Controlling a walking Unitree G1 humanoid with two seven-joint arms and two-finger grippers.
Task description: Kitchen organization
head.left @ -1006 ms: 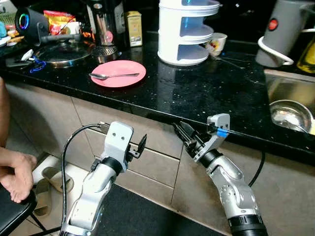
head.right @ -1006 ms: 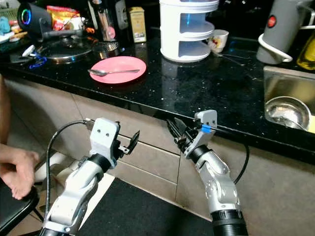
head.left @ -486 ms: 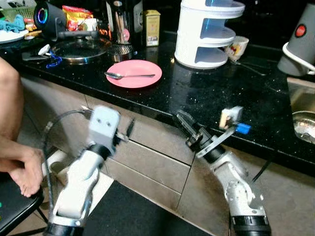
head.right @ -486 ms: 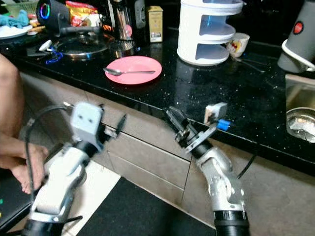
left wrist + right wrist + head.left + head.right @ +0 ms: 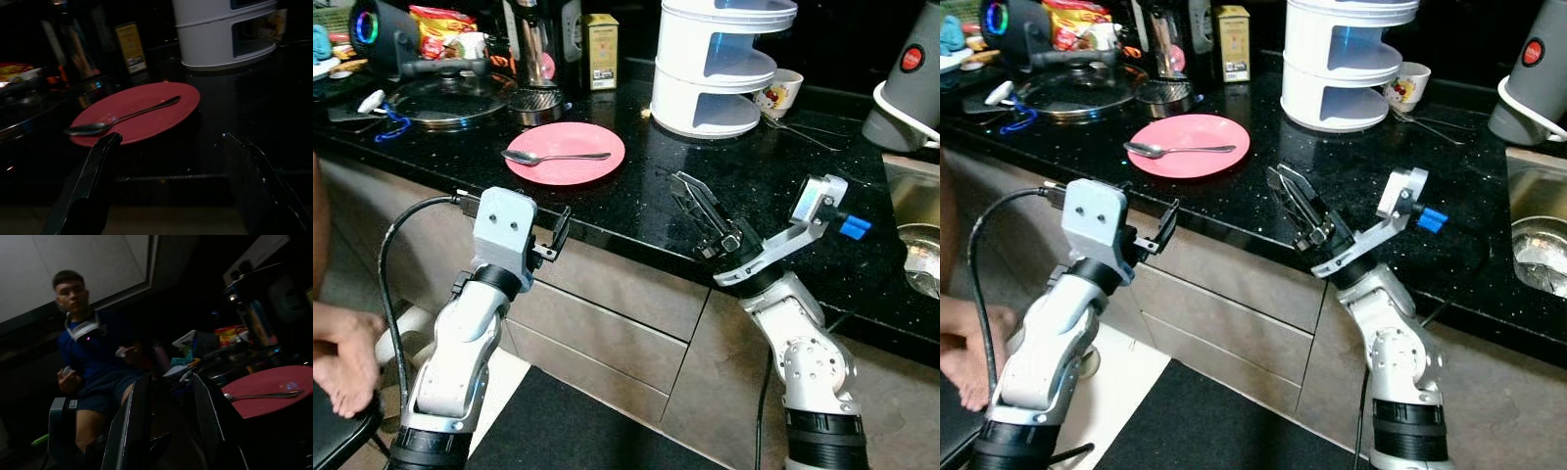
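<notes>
A pink plate (image 5: 566, 153) lies on the black counter (image 5: 754, 186) with a metal spoon (image 5: 553, 156) across it. My left gripper (image 5: 558, 233) hovers at the counter's front edge, just below and in front of the plate. In the left wrist view its two fingers stand wide apart, open, with the plate (image 5: 142, 110) and spoon (image 5: 122, 116) straight ahead. My right gripper (image 5: 700, 208) is raised above the counter, to the right of the plate. It points left, open with nothing between its fingers (image 5: 132, 416).
A white tiered rack (image 5: 720, 64) and a cup (image 5: 781, 93) stand at the back. A grey kettle (image 5: 911, 88) and a sink with a steel bowl (image 5: 925, 269) are at the right. A glass pan lid (image 5: 445, 98) and jars crowd the back left. A person (image 5: 88, 357) sits at the left.
My right gripper has risen from under the counter's edge to above the counter. My left arm has come up towards the counter edge. The camera has shifted too.
</notes>
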